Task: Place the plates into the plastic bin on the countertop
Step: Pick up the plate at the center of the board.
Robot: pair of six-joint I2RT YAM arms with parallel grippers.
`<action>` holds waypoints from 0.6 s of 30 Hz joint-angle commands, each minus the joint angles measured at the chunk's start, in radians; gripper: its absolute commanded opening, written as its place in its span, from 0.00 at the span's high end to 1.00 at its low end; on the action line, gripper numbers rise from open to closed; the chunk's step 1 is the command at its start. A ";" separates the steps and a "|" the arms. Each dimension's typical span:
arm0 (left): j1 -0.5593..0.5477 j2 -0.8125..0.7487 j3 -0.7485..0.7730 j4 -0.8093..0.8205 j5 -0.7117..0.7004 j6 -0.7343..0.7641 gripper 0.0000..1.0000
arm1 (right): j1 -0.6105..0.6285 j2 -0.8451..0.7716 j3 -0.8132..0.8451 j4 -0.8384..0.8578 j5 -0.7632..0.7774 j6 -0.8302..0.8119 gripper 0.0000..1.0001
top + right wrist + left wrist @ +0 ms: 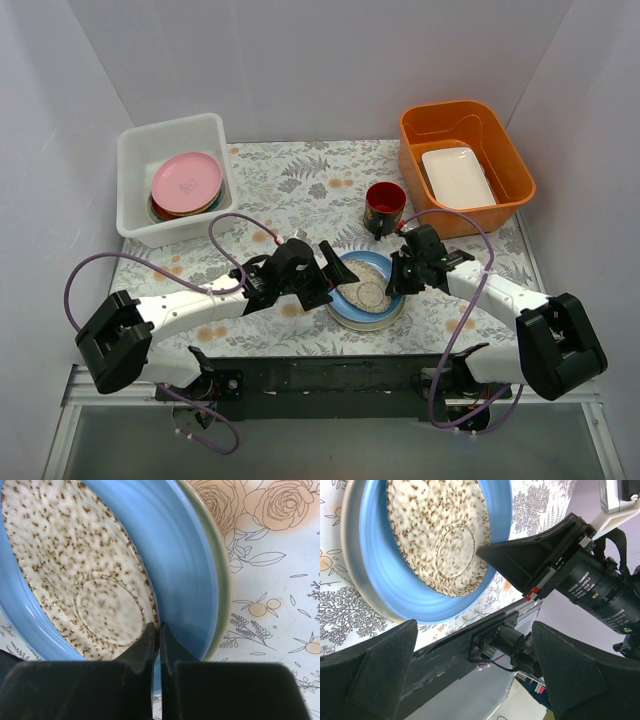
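Seen from above, we find a flowered countertop (290, 180) with two robot arms reaching in from the near edge. Near the front centre lies a small stack of plates. A speckled cream plate (366, 287) is on top, a light blue plate (341, 301) is beneath it, and a pale green plate (218, 570) is at the bottom.

The right gripper (396, 280) comes in from the right side of the stack. In its wrist view its two fingers (145, 645) are drawn almost together at the rim of the speckled cream plate. They seem to pinch that rim, though the contact itself is too tight for us to see clearly.

The left gripper (335, 272) sits at the left side of the same stack. Its jaws are spread wide and hold nothing, and we cannot tell whether it touches the plates.

At the rear left stands the plastic bin (130, 180), well apart from both grippers. It already holds several plates, with a pink plate (186, 180) uppermost.

At the rear right an orange tub (512, 160) holds a white rectangular dish (458, 177). A dark red mug (385, 205) stands just beside that tub, behind the stack.
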 commanded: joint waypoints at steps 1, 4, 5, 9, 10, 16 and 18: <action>-0.006 -0.068 -0.028 -0.011 -0.041 0.005 0.02 | 0.000 -0.052 -0.005 -0.008 -0.024 -0.003 0.99; -0.006 -0.091 -0.040 -0.011 -0.050 0.002 0.02 | 0.000 -0.091 0.013 -0.037 -0.026 -0.002 0.99; -0.006 -0.097 -0.043 -0.016 -0.050 0.002 0.02 | 0.000 -0.101 0.021 -0.044 -0.026 -0.002 0.99; -0.006 -0.120 -0.065 -0.022 -0.049 -0.006 0.02 | -0.001 -0.154 0.053 -0.087 -0.017 -0.002 0.99; -0.006 -0.125 -0.068 -0.023 -0.079 -0.008 0.02 | -0.001 -0.172 0.058 -0.099 -0.017 -0.002 0.99; -0.007 -0.128 -0.074 -0.030 -0.087 -0.008 0.02 | -0.001 -0.230 0.081 -0.113 -0.051 -0.002 0.99; -0.006 -0.125 -0.074 -0.030 -0.087 -0.008 0.02 | -0.001 -0.240 0.085 -0.107 -0.063 0.000 0.99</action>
